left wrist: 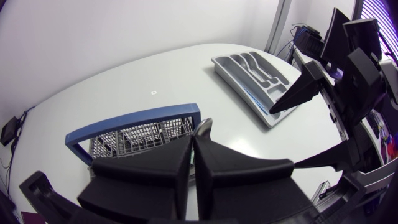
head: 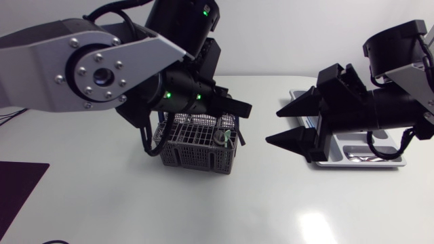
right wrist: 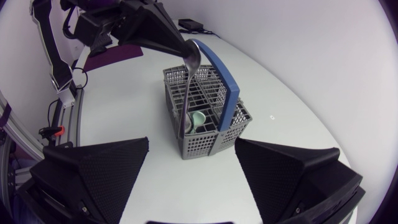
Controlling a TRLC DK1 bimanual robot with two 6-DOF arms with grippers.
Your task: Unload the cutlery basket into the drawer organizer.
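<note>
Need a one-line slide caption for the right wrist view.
Left gripper shut on a spoon whose lower end hangs just outside the grey, blue-handled cutlery basket, seen past the open right gripper.

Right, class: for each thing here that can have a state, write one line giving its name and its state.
Left black wedge-fingered gripper: shut on the spoon.
Metal spoon: upright, bowl up, handle down beside the basket.
Grey plastic mesh cutlery basket with blue handle: upright on the table.
Right black wedge-fingered gripper: open, empty.
Grey plastic drawer organizer: flat on the table.
</note>
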